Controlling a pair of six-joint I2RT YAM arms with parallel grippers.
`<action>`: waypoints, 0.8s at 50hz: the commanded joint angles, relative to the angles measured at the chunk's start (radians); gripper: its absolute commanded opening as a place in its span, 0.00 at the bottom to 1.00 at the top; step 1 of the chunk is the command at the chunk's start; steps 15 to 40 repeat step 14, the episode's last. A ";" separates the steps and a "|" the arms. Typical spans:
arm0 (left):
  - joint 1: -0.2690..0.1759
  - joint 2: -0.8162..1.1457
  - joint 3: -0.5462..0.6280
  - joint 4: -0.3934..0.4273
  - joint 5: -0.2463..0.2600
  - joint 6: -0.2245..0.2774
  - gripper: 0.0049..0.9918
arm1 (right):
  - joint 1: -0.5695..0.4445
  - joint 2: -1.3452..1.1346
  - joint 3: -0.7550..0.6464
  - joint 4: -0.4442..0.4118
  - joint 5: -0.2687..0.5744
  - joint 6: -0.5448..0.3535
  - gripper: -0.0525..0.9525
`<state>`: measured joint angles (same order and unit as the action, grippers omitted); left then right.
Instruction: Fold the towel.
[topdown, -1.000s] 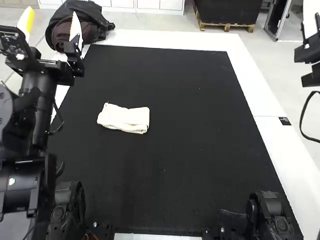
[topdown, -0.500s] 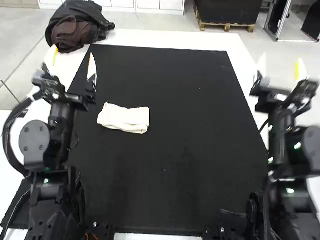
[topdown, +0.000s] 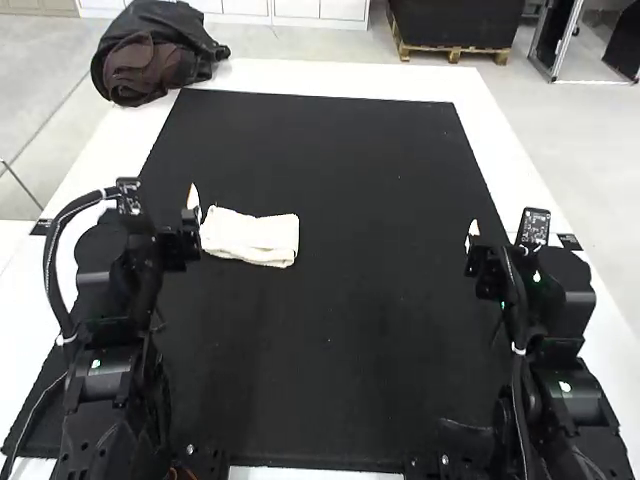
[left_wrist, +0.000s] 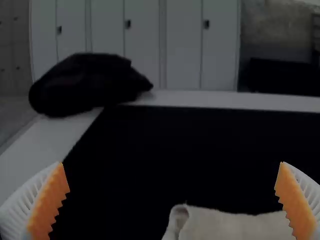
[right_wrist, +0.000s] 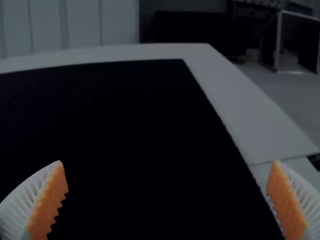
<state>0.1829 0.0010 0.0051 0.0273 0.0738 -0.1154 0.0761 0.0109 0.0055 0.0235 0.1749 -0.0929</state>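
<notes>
Covering most of the white, smooth-topped table (topdown: 300, 78) is a flat black mat (topdown: 330, 150), matte and straight-edged, with a pale border left around it. Two dark jointed arms stand over its near part, blocky and hard-surfaced, with loops of cable along them: the left arm (topdown: 105, 380) at the left edge and the right arm (topdown: 560, 370) at the right.

On the table's far left corner slumps a black bag (topdown: 165, 22), soft, rounded and creased. A brown fabric (topdown: 140, 68) bulges in folds at its near side; whether it is inside the bag or part of it, I cannot tell.

The towel (topdown: 250, 238) lies on the left half of the mat, cream-coloured and soft, folded into a small, slightly uneven oblong. Its layers show along the near side, and in the left wrist view one end curls round into a loose, rounded loop.

The left gripper (topdown: 178, 243) is near the towel's left end, its pincer wide apart and holding nothing. The right gripper (topdown: 493, 255) is over the mat's right side, well apart from the towel, likewise spread wide and empty. Smallest are the fingers, white and closely ribbed, faced with orange pads (left_wrist: 49, 202) whose surfaces are toothed like a saw.
</notes>
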 joint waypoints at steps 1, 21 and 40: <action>0.001 -0.004 -0.004 -0.017 -0.032 -0.033 0.98 | -0.013 -0.008 -0.006 0.004 -0.025 0.022 0.97; 0.007 -0.006 -0.004 -0.024 -0.032 -0.035 0.98 | -0.013 -0.008 -0.004 0.004 -0.026 0.022 0.97; 0.007 -0.006 -0.004 -0.024 -0.032 -0.035 0.98 | -0.013 -0.008 -0.004 0.004 -0.026 0.022 0.97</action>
